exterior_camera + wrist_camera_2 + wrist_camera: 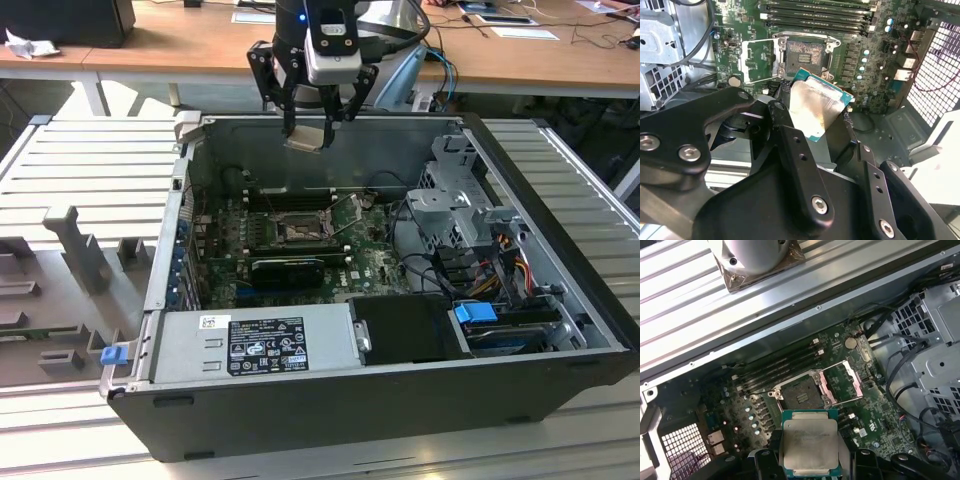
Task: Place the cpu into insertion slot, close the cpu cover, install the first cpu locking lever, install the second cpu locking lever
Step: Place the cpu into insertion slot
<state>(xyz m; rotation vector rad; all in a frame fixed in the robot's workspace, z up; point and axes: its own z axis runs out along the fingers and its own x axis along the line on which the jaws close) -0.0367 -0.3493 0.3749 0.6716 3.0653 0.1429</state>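
One chip in the air: the cpu [809, 444] is pinched by its edges between the fingers [790, 145] of the gripper [312, 128], its silver top showing in both wrist views. The exterior view has it hanging high over the open computer case [330, 400], above the rear wall and not yet down among the parts.

Deeper in, well apart from the chip, sits the insertion slot [799, 395], dark and bare with green board around it. Just beside it, the cpu cover [842, 381] lies swung open on its hinge, so the way in looks free. Beyond that run the long black memory slots [775, 369].

By my reading step one is in hand: placing the chip, nothing seated, cover not yet closed. I'd judge that calls for squaring the chip to the slot's rim and coming down flat and gently, since a tilted or offset landing could hurt the contacts.
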